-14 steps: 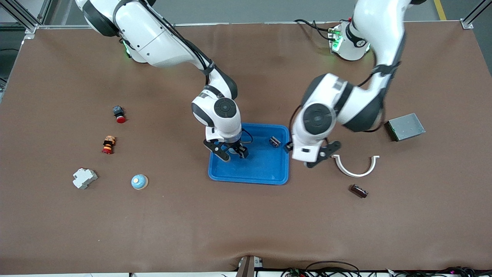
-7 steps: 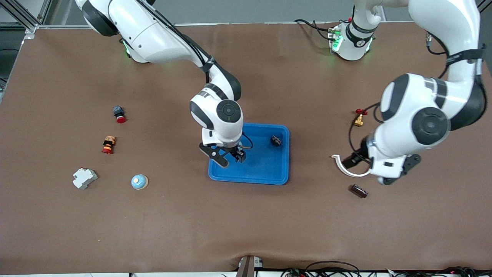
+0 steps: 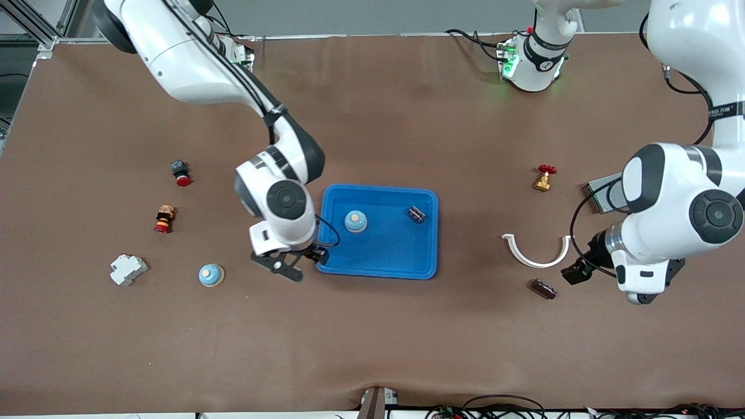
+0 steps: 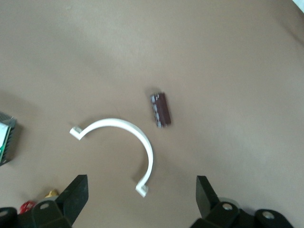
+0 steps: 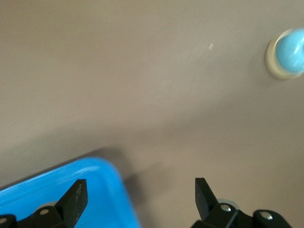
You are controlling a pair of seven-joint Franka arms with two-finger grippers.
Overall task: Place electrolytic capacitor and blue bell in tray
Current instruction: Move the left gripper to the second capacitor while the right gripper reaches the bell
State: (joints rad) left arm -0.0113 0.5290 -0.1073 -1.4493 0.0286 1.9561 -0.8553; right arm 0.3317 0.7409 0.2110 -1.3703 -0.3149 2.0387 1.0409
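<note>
Inside the tray [image 3: 378, 265]: a bell [image 3: 355, 221] and a capacitor [image 3: 415, 214] lie apart, both free of any grip.
Right gripper [image 3: 289, 265] hangs released over the tray's corner, a second bell [image 3: 210, 275] on the table near it. Left gripper [image 3: 602, 273] hangs released beside a second capacitor [image 3: 543, 288] and a white arc [image 3: 536, 251]. Task is still under way.

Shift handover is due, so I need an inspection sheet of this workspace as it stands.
Surface: brown table mat.
Job's things: blue bell and capacitor lie in the tray.
Still to go in the tray: second bell, brown capacitor.
Clutter: white clip, grey box, valve.
Grippers: right gripper open at tray's corner; left gripper open near the clip.
Cables: at the front edge.
Surroundings: grey floor and metal frame.
</note>
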